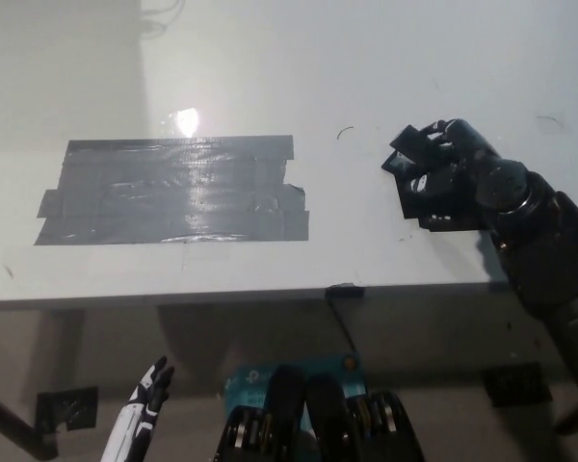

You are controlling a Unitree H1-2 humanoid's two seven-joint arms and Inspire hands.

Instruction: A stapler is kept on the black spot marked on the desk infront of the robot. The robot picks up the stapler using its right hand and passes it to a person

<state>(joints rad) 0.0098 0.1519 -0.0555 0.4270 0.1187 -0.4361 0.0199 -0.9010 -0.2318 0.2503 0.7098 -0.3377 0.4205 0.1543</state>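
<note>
On the white desk [366, 87], the black right hand [462, 164] lies over the stapler [426, 178], which sits on the black spot [433, 207] near the desk's right edge; its fingers curl around the stapler, though how firm the hold is cannot be told. A large grey tape patch [173, 190] lies well apart to the left. The white left hand [143, 409] hangs below the desk edge, fingers slightly apart, holding nothing.

Smooth, pale desk top [385, 58], faintly glossy, with a bright glare spot just above the tape patch. Grey tape patch [173, 190] of overlapping strips, shiny and wrinkled. Right of that patch, black spot [443, 214] of matt tape, ragged-edged. Over it, black right hand [462, 164], hard-shelled, semi-gloss like plastic. Stapler [416, 159] dark, with small glints. Below the patch, white left hand [143, 409], smooth, plastic-looking.
</note>
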